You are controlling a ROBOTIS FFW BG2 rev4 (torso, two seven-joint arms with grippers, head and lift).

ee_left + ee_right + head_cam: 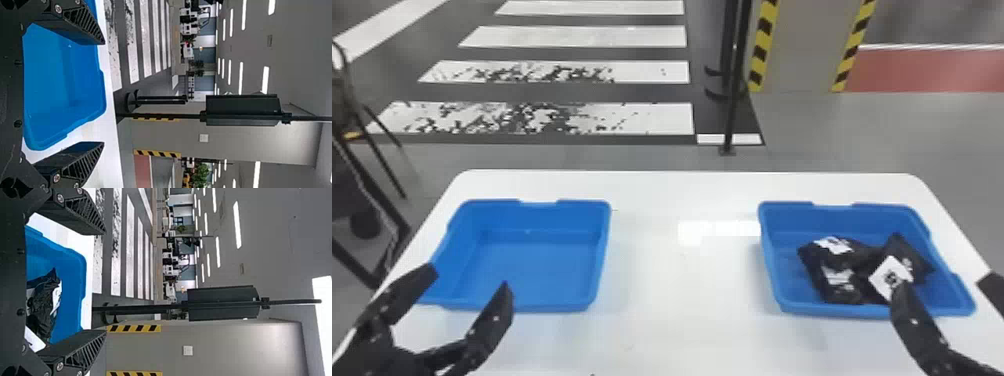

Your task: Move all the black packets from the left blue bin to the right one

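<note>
Done with the carrying, by the look of it; time to back away

Head view: See the left hand (470, 280) wide apart and holding nothing, over the near side of the left blue bin (532, 275). See bare blue floor in there, with no packet to be found. Across the worktop (682, 280), find the right hand (943, 283) spread wide too, near the front of the right blue bin (832, 226). Look just past and inward of its inner finger for the black packets (902, 247), heaped together inside the bin. Well apart from the left hand, off to its right.

Judge the last step as reached: no more picking, probably just a check of both bins, then a lift and retreat. Mind the right hand's inner finger on the way out, so as not to brush the heap or catch the rim.

Left wrist view: Find wide-open fingers, gripping nothing, with only bare bin floor beyond and below.

Right wrist view: Find fingers equally wide, without anything pinched. Look beyond and below, partly between them, for the packets, lying crumpled against one another inside the bin's walls. Close to this hand, but not held.
</note>
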